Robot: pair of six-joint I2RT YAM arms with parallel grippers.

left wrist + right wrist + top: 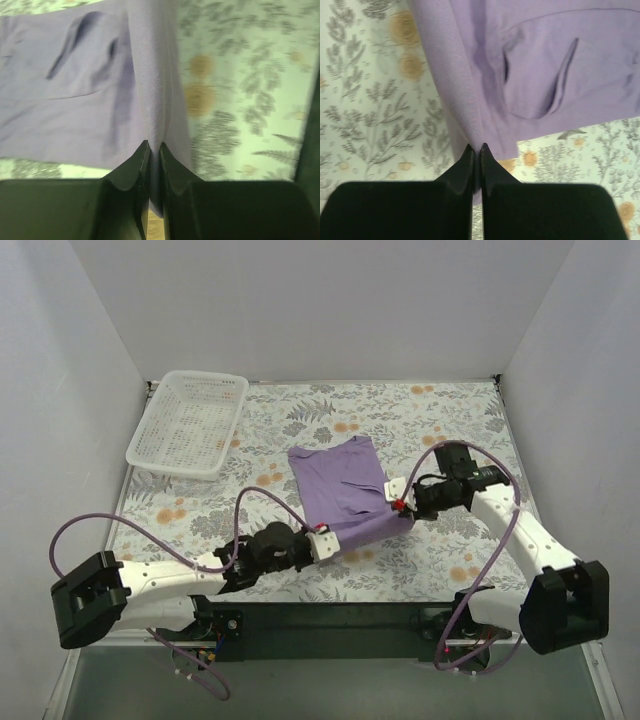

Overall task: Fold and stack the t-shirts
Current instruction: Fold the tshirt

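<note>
Tightly closed: left jaws and right jaws each pinch t-shirt [340, 485] edge

White arms [165, 575], black joints [90, 598], looping purple cables [262, 491].

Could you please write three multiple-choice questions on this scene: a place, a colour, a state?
1. Where does the white mesh basket stand on the table? A. far left corner B. near right corner C. middle
2. What colour is the t-shirt? A. white B. green C. lavender purple
3. The left gripper and right gripper are: A. both open B. both shut on the t-shirt C. both clear of it
Answers: 1 A, the top view shows it far left; 2 C, every view shows purple cloth; 3 B, wrist views show cloth pinched between closed jaws.
</note>
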